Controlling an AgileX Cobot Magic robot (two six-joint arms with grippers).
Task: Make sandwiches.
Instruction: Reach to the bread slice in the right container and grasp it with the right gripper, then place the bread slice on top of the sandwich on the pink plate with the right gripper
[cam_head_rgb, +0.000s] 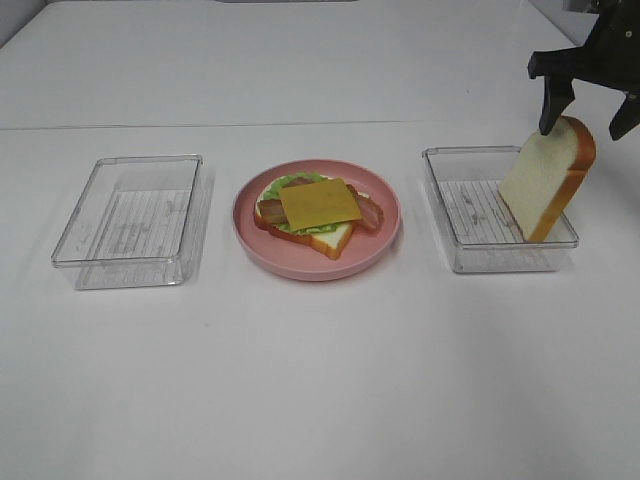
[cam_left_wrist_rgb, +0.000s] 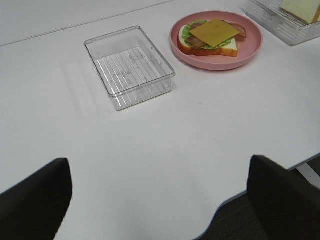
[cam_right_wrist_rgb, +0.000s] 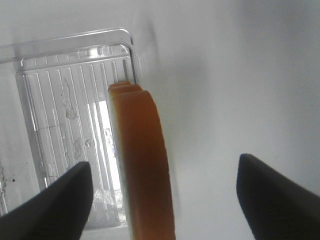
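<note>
On the table (cam_head_rgb: 320, 380), two clear trays (cam_head_rgb: 130, 220) flank a pink plate (cam_head_rgb: 385, 235) holding the open sandwich (cam_head_rgb: 318, 212). Leaning in the right tray (cam_head_rgb: 470, 240) stands a bread slice (cam_head_rgb: 548, 178), between the spread jaws of the right gripper (cam_head_rgb: 590, 105), apart from both; the left gripper (cam_left_wrist_rgb: 160, 200), at the near left, is spread too.

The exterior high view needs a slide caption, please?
Open right tool above upright white bread slice in clear plastic tray; open-faced sandwich waits.

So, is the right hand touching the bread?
Apart. In the right wrist view the bread stands between the fingers of the open hand, a gap on each side.
</note>
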